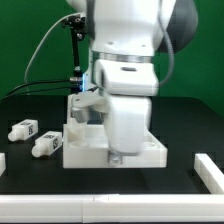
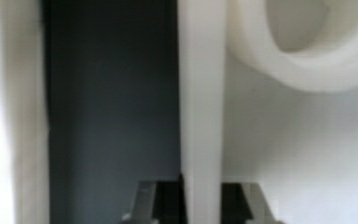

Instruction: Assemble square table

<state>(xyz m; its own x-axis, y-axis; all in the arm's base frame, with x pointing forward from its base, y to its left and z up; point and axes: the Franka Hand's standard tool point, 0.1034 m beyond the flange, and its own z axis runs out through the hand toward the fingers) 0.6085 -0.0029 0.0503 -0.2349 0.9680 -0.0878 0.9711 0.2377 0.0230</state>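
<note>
Black-and-white tags show on one stubby leg (image 1: 22,130) and a second leg (image 1: 46,145), both lying on the black counter (image 1: 30,105) at the exterior view's left, patterns too small to read. The arm (image 1: 125,60) bends steeply down over the white tabletop slab (image 1: 85,150), mid-counter, just beside them. Wrist view: fingers (image 2: 158,205) pinched tight on the slab's thin upright wall (image 2: 201,100).

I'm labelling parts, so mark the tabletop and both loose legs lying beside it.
tabletop (image 1: 84,152), exterior view, on its side wall near a front corner.
outer leg (image 1: 22,130), exterior view, middle of its body.
inner leg (image 1: 46,145), exterior view, middle of its body.
</note>
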